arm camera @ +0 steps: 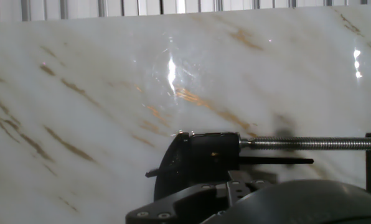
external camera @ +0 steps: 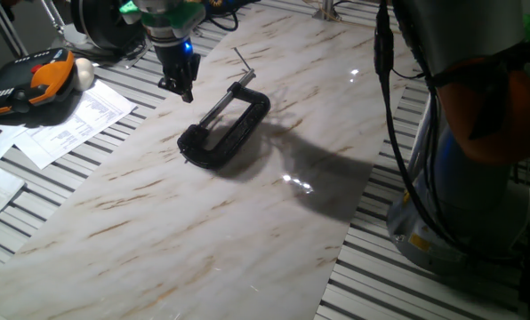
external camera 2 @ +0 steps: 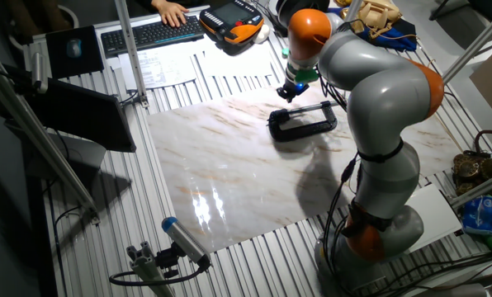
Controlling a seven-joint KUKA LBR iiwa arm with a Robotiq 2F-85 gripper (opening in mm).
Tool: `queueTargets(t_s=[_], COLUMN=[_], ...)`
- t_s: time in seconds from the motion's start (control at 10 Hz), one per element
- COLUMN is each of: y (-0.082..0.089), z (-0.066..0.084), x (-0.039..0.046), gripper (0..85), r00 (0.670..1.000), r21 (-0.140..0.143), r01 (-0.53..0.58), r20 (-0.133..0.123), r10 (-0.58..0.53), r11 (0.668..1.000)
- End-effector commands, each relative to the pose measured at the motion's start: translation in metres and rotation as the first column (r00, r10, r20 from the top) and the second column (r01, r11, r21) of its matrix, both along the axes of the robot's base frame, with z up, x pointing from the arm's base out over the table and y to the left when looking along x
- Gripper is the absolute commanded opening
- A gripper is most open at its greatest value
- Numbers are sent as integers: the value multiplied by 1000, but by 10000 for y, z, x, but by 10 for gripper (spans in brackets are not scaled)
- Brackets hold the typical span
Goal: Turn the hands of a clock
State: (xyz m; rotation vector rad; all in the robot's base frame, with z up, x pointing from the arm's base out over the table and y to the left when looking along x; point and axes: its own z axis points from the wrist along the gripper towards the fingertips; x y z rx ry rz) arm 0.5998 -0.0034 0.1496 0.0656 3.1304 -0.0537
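The clock is a black C-clamp (external camera: 232, 127) lying flat on the marble board (external camera: 158, 222), with its long silver screw rod (external camera: 220, 105) across the jaw. It also shows in the other fixed view (external camera 2: 304, 122) and in the hand view (arm camera: 201, 157). The hand, a thin dark pin (arm camera: 152, 173), sticks out of the clamp's rounded end; only its tip shows. My gripper (external camera: 183, 87) hangs well above the board, a little left of the clamp's screw end and apart from it. Its fingers look pressed together and hold nothing.
Papers (external camera: 74, 124) and an orange-and-black pendant (external camera: 38, 84) lie left of the board on the slatted table. The robot's base and cables (external camera: 461, 133) stand at the right. A keyboard (external camera 2: 151, 33) and a person's hand (external camera 2: 173, 12) are at the far edge.
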Motion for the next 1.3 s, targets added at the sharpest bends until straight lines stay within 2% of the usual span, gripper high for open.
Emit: queueTargets(t_s=[0.0,0.1,0.3,0.4,0.5,0.6,0.7,0.8,1.0,1.1,1.2], y=[2,2,2,2,2,2,6,-7,1,7,19], z=[0,0,0,0,0,0,113,174,267,302,347], x=[0,0,0,0,0,0,-114,-194,-243,-256,-273], gripper=[0,0,0,0,0,0,0,0,0,0,0], r00=[1000,1000,999,998,996,997,999,999,1000,1000,1000], r21=[16,27,59,68,61,48,47,53,64,57,45], r01=[9,13,23,30,38,18,2,-2,-4,-13,-10], r20=[4,2,-28,-53,-85,-80,-50,-32,-15,-4,-6], r10=[-10,-13,-21,-26,-33,-14,0,3,5,14,10], r11=[1000,1000,998,997,997,999,999,999,998,998,999])
